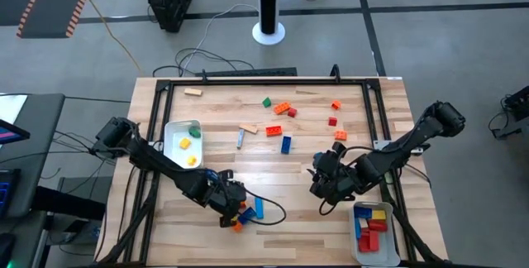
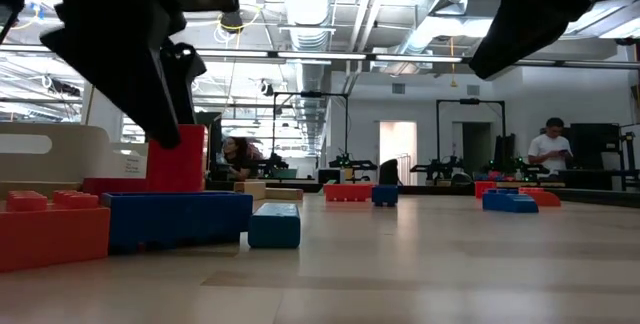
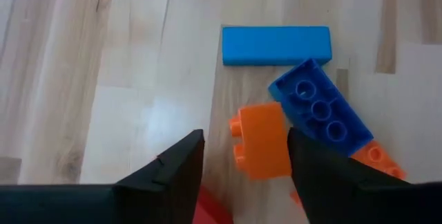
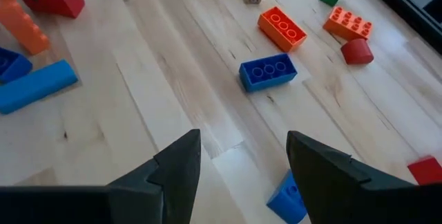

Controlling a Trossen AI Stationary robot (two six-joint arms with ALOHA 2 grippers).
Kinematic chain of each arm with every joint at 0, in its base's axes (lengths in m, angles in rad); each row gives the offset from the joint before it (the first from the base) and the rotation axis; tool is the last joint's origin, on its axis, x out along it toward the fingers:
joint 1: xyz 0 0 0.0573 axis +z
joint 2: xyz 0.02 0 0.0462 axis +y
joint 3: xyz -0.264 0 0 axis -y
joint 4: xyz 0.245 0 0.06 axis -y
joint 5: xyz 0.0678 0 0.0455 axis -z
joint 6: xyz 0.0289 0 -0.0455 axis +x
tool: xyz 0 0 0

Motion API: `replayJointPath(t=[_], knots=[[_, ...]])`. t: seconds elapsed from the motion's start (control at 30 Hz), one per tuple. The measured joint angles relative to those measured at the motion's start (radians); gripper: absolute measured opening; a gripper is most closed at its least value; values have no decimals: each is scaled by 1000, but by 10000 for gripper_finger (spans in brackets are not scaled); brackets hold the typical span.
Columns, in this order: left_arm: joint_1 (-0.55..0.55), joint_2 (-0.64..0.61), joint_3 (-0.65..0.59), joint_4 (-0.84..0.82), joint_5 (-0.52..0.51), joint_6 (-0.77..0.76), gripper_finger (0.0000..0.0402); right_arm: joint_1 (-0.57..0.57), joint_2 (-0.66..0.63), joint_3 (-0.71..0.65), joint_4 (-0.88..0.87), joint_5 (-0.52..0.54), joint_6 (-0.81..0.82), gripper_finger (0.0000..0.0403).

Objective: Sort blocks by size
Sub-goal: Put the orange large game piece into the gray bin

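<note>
My left gripper [image 1: 230, 208] is low over the table near its near edge, open. Its fingers stand on either side of a short orange block [image 3: 261, 140]. A blue bar [image 3: 276, 44], a blue studded brick [image 3: 321, 110] and an orange brick [image 3: 376, 158] lie just past it. A bit of a red block [image 3: 210, 210] shows between the finger bases, and a red block [image 2: 178, 159] stands by the finger in the low view. My right gripper [image 1: 325, 187] is open and empty above the table, right of the middle, with a blue block [image 4: 286, 200] below it. My left gripper has its open fingers on either side of the short orange block, coming from above. One finger [image 3: 311, 162] lies right beside the block's side [image 3: 282, 144]; I cannot tell whether it touches. The block lies on the table.
A white tray [image 1: 172, 127] at the left holds green and yellow blocks. A second white tray [image 1: 357, 243] at the near right holds blue, yellow and red blocks. Loose blocks lie at the table's middle and far part [image 1: 285, 143]. A dark frame [image 1: 248, 74] borders the table.
</note>
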Motion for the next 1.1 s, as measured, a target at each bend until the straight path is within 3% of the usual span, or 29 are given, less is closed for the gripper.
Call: replayJointPath(t=[0.3,0.47,0.63,0.77,0.87,1.0,1.1], knots=[[20,44,-2,2,38,47,88,0,0,0,-5,-1,-2,240],[38,40,0,-6,-2,100,85,6,0,0,3,0,-2,240],[58,-12,0,-26,-129,158,95,36,0,-23,90,62,-60,240],[76,-61,0,-3,-240,229,93,44,0,-96,229,90,-155,240],[86,-93,0,107,-291,322,90,18,0,-162,446,82,-280,240],[102,-91,0,316,-298,495,91,-40,0,-215,706,-48,-471,240],[121,-85,1,444,-298,583,92,-73,0,-218,764,-90,-553,240]])
